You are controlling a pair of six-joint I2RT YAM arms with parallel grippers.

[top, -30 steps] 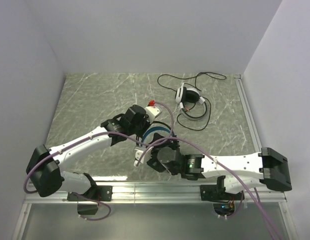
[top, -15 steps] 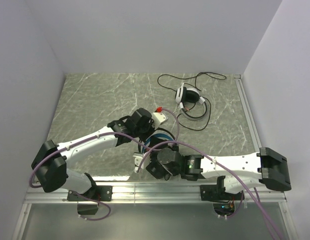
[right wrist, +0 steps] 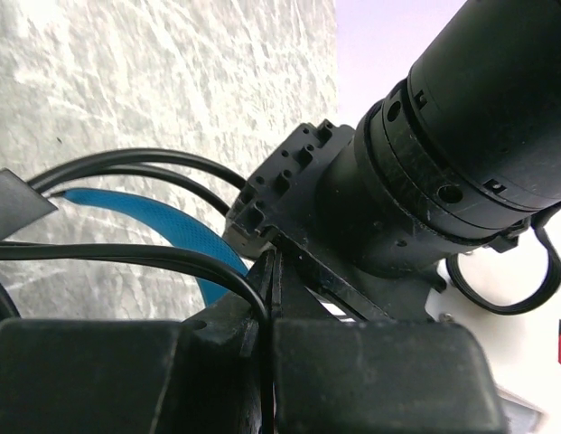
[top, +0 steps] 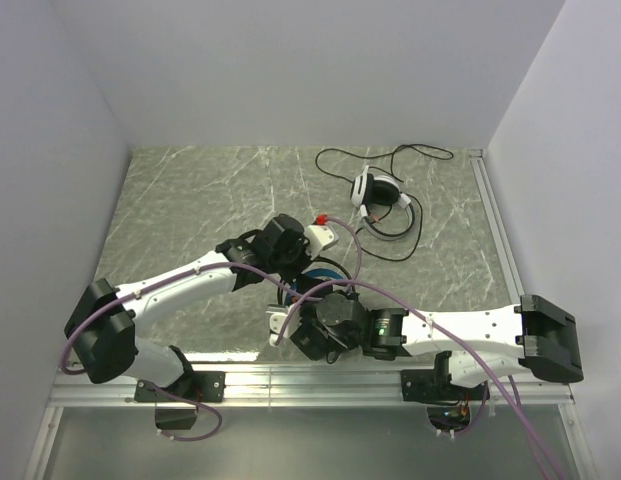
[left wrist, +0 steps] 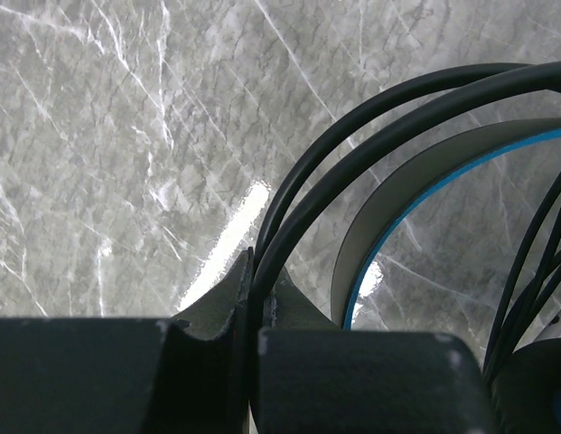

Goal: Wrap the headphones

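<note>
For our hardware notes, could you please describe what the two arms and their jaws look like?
Both the left arm and right arm have white shells with black joints and chunky black elbow blocks. A purple cable loops loosely along each. The left wrist carries a white module with a red tab; the right shows a small green light. The jaws are dark grey wedges.

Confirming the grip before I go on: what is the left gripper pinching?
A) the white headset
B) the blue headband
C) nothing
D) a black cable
D: the left wrist view shows the left gripper shut on a black cable, the blue headband beside it.
</note>
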